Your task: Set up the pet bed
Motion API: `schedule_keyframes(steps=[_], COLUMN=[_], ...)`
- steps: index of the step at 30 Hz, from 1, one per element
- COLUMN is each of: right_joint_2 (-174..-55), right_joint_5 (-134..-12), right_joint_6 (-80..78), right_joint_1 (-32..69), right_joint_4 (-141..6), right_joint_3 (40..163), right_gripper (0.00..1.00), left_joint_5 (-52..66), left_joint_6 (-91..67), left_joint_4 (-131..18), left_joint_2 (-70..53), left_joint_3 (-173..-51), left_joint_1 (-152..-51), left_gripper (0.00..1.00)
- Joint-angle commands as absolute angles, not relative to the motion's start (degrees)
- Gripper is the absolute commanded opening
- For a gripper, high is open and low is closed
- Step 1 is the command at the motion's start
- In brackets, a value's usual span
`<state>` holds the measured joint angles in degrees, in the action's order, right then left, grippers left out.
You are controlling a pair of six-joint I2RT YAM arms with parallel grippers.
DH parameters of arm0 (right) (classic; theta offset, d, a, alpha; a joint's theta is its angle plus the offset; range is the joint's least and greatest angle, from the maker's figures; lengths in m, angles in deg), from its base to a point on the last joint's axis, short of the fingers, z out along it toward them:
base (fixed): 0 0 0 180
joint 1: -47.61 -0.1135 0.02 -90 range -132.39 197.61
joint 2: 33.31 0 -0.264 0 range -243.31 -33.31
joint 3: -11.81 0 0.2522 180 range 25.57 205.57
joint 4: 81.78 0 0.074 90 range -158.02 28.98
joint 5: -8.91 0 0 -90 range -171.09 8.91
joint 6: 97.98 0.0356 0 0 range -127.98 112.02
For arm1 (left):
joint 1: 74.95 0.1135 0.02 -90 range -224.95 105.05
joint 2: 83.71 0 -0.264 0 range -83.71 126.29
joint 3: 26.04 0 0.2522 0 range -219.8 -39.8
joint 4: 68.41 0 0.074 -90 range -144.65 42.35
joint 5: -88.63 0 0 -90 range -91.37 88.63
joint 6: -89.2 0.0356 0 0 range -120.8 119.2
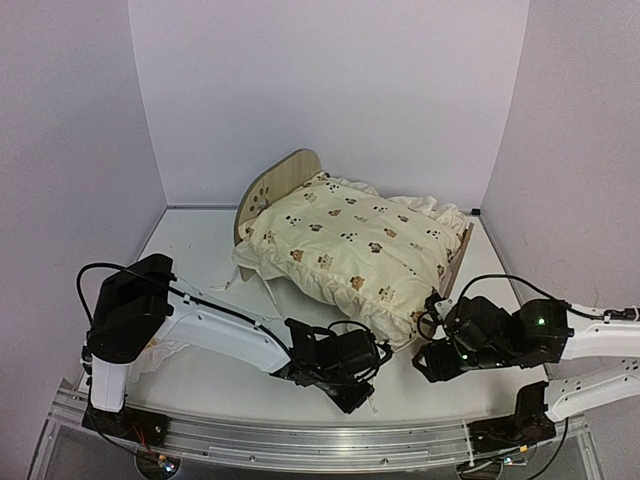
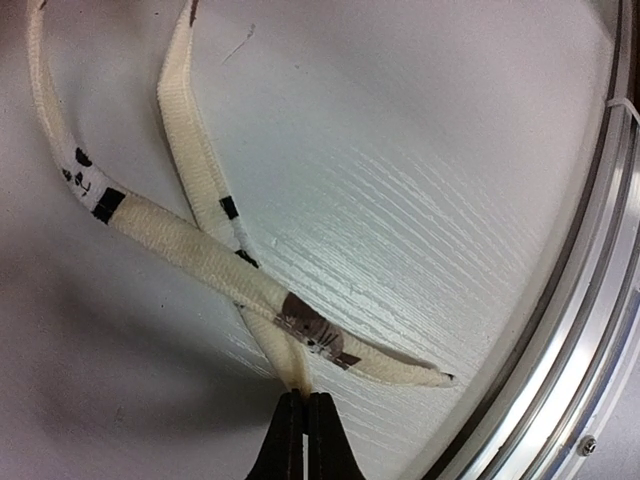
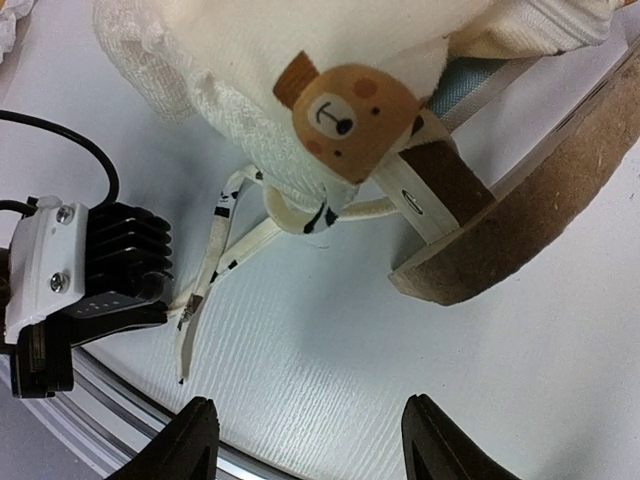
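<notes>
Pet bed point(image 1: 285, 178) sits mid-way back on the table point(image 1: 195, 245), headboard at 11 o'clock, footboard at 4. Cushion point(image 1: 345, 250) lies on top, spilling over the 7 o'clock side. Its ties point(image 2: 190, 240) trail toward 6, crossed, one end between the left fingers point(image 2: 285, 450). Right fingers point(image 3: 190, 440) sit at 5, near the footboard corner.

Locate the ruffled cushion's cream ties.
Left wrist view: two cream fabric ties lie crossed on the white table beside its metal rail, one end pinched by the left tool.
</notes>
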<state>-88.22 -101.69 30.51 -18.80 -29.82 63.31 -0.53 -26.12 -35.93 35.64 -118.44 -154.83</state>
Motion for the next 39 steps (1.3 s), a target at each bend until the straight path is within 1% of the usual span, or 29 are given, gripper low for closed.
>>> schedule_keyframes(steps=[1,6,10,14,17,22,25,30,39], right_joint_2=[-87.02,-86.19,-86.09,-87.56,-89.16,-91.68,-95.02,-99.73,-101.81], right_joint_5=[-102.39,-106.12,-108.1,-102.17,-97.21,-89.95,-88.4,-86.27,-83.76], right_joint_6=[29.3,27.22,25.31,23.87,25.85,31.79,33.71,34.83,36.75], right_joint_1=[-19.02,-19.04,-19.02,-19.01,-19.03,-19.07,-19.1,-19.13,-19.28], right_joint_4=[-30.58,-31.05,-32.21,-34.48,-36.94,-47.65,-52.06,-54.79,-61.19], right_joint_3=[63.41,63.25,63.07,62.92,61.62,55.0,53.65,54.31,52.78], right_gripper=[0.63,0.63,0.64,0.65,0.65,0.63,0.61,0.59,0.52], left_joint_5=[-0.84,0.36,-0.68,-0.43,-0.54,0.04,0.32,0.83,1.04], left_joint_6=[-25.61,-24.41,-23.46,-23.54,-23.65,-23.86,-24.22,-25.09,-25.32], left_joint_4=[-34.48,-34.41,-31.72,-31.97,-31.91,-32.68,-33.61,-35.55,-36.78], left_joint_2=[35.21,31.58,32.28,32.96,33.24,33.72,34.03,34.05,33.98], left_joint_3=[-120.25,-122.05,-125.33,-126.38,-126.92,-126.47,-125.58,-123.62,-122.69], left_joint_1=[-154.9,-154.92,-154.87,-154.8,-154.76,-154.5,-154.39,-154.2,-153.95], left_gripper=[0.0,0.0,0.0,0.0,0.0,0.0,0.0,0.0,0.0])
